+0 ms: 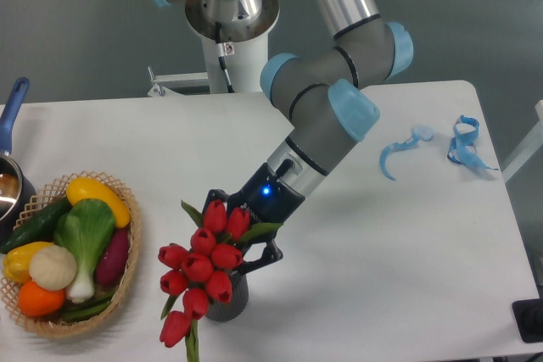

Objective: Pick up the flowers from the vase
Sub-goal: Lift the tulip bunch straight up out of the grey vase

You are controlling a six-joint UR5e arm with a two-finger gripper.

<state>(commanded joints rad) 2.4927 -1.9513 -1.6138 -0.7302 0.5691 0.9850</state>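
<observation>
1. I see the table (407,294), white, carrying every item listed below.
2. The arm (327,125) reaches down from the rear edge toward the front edge, with a blue light lit on its wrist.
3. The wicker basket (127,269) sits by the left edge, holding a yellow pepper, a cucumber, a leafy green, an orange piece and a purple piece.
4. The flowers (204,264) stand near the front edge, left of its middle. The red buds cluster over the vase and partly hide the gripper.
5. The long axis of the flowers is tilted: the topmost buds lean toward the rear edge at the gripper, while one bud and a green leaf hang past the vase toward the front edge. I cannot see the stems.
6. The gripper (242,239) is pushed into the bunch from the rear-right, with one dark finger showing left of the top buds and one to the right of the cluster. The jaws appear to bracket the bunch, but I cannot tell whether they pinch it.
7. The vase (229,303), dark grey, stands upright under the buds, close to the front edge.
8. Blue scraps (462,146) lie near the right edge, toward the rear.
</observation>
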